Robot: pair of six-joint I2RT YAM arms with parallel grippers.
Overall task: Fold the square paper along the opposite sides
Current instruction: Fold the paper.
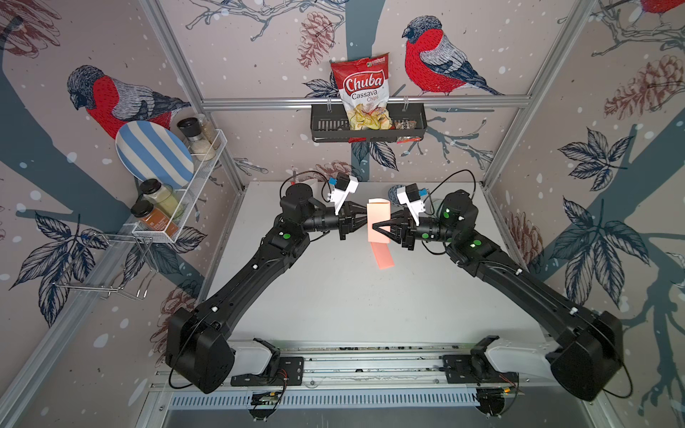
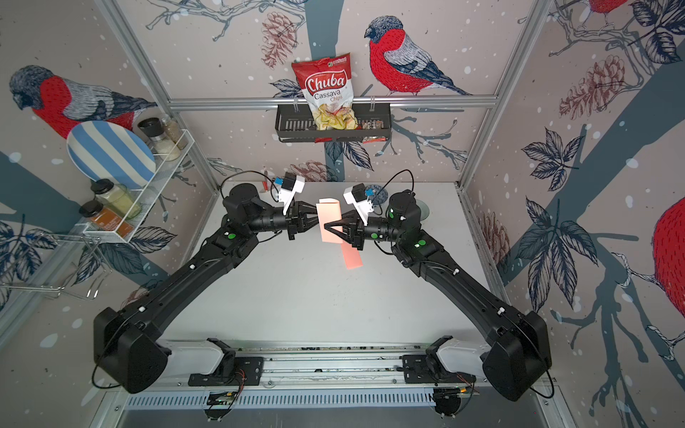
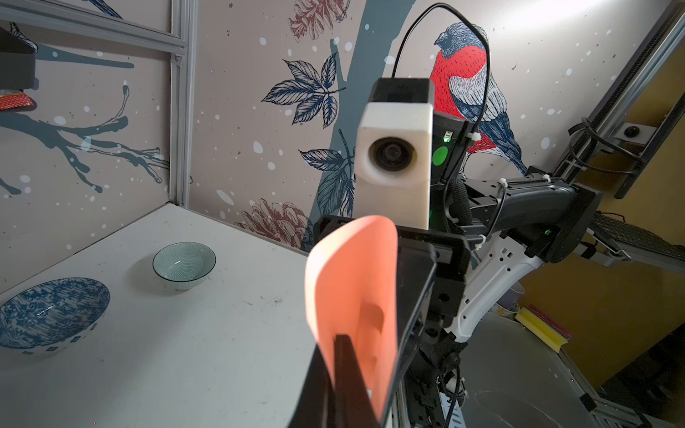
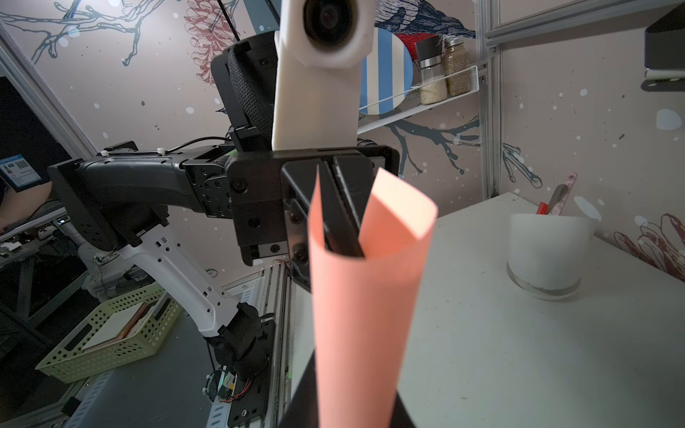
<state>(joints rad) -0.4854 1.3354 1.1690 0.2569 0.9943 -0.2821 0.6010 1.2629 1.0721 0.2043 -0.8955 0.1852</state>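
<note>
The square paper [image 1: 378, 218] is salmon pink and held in the air over the white table [image 1: 333, 289], bent into a loop between both arms. A darker strip lies on the table, further towards the front. My left gripper [image 1: 367, 221] comes in from the left and is shut on the paper's edges [image 3: 356, 296]. My right gripper [image 1: 373, 225] comes in from the right, its jaws part open on either side of the paper's bend [image 4: 367, 315]. In both top views the two grippers almost meet tip to tip [image 2: 326, 225]. The paper hides the right fingertips in the right wrist view.
A blue patterned bowl [image 3: 52, 315] and a small green bowl [image 3: 184, 265] stand at the table's back right. A white cup [image 4: 548, 252] with utensils stands at the back left. A wire rack [image 1: 178, 192] with plate and jars hangs left; a chips bag [image 1: 365, 92] sits in a basket behind.
</note>
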